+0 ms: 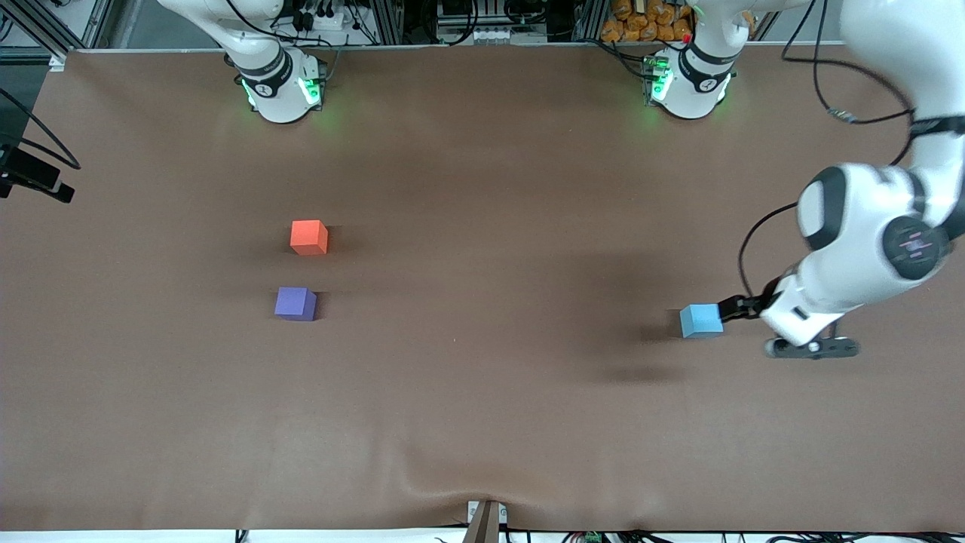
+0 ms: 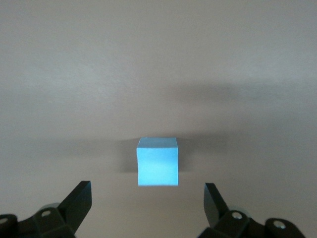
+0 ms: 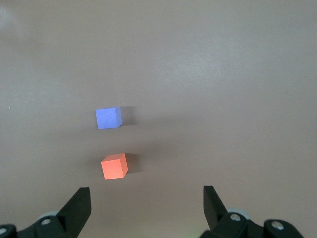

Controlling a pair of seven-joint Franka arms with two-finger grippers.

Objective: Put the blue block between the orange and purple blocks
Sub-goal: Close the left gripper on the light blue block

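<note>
**A:** Entry. The blue block [image 1: 701, 320] sat on the table [image 1: 482, 422] toward the left arm's end, well apart from the other two cubes. The left gripper [image 1: 730, 308] was still well above the table, coming toward it, jaws spread wide. In the left wrist view the blue block [image 2: 157, 162] lay ahead of the fingertips [image 2: 79, 196], not yet between them, nothing gripped.

**B:** And the target?

**A:** The orange block [image 1: 309, 237] and the purple block [image 1: 295, 303] stood toward the right arm's end, the purple one nearer the front camera, a gap between them that looked only a little wider than one cube. The right gripper [image 3: 146, 198] was partly in the front view, at its left edge; its wrist view showed it high over the orange block [image 3: 114, 166] and the purple block [image 3: 108, 118], jaws open and empty. That arm was waiting.

**B:** Risks?

**A:** My judgement: if the fingers closed before the cube was properly between them, they could catch an edge and push or twist it instead of gripping. Later, the gap being so tight, a crooked hold or an off-centre descent could knock the orange or purple cube aside.
</note>
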